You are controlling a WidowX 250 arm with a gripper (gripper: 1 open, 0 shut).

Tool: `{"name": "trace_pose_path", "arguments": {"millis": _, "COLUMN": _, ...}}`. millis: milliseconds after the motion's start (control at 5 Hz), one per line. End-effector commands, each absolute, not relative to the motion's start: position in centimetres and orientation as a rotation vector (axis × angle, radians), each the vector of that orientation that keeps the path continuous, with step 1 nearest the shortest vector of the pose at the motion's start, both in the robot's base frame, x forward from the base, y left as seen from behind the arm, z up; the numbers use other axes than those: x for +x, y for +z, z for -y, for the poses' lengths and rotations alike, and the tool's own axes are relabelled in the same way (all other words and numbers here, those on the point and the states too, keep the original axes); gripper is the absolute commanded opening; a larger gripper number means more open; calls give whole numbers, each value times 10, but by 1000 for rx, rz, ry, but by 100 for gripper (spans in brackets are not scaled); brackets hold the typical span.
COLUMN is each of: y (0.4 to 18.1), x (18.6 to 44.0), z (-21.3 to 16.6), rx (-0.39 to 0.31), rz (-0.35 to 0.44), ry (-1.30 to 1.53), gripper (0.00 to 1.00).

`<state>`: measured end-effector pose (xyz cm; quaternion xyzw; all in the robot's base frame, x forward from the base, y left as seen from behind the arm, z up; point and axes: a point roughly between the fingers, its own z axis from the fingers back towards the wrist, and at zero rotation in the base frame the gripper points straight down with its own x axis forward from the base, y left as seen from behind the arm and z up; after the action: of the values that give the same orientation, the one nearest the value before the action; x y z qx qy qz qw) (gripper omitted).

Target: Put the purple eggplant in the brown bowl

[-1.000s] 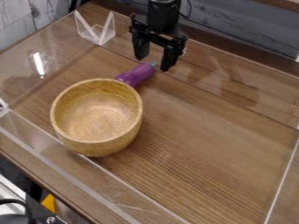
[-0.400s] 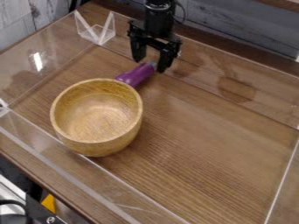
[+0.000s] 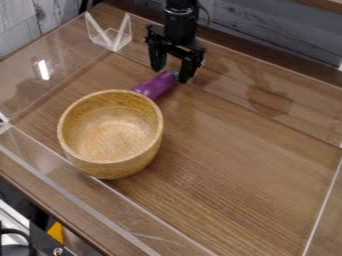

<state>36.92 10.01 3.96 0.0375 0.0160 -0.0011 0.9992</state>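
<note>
The purple eggplant (image 3: pixel 156 86) lies on the wooden table just beyond the far rim of the brown bowl (image 3: pixel 110 132), its near end almost at the rim. My black gripper (image 3: pixel 174 68) points straight down over the eggplant's far end, jaws open, fingers on either side of that end. Nothing is held. The bowl is round, light wood, and holds nothing.
Clear acrylic walls (image 3: pixel 54 45) fence the table on all sides. A clear plastic stand (image 3: pixel 110 32) sits at the back left, to the left of the gripper. Bare wood stretches right of the bowl (image 3: pixel 254 150).
The gripper has shifted slightly left and come down toward the eggplant's far end. The eggplant and bowl have not moved.
</note>
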Motion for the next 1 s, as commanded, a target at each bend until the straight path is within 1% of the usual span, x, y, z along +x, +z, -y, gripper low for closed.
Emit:
{"name": "trace_pose_path", "arguments": {"millis": 0, "y": 51, "x": 374, "z": -107, "rx": 90, "rz": 19, "ry": -4, "gripper": 100}}
{"name": "trace_pose_path", "arguments": {"millis": 800, "y": 39, "x": 371, "z": -112, "rx": 73, "rz": 37, "ry": -25, "gripper": 100}}
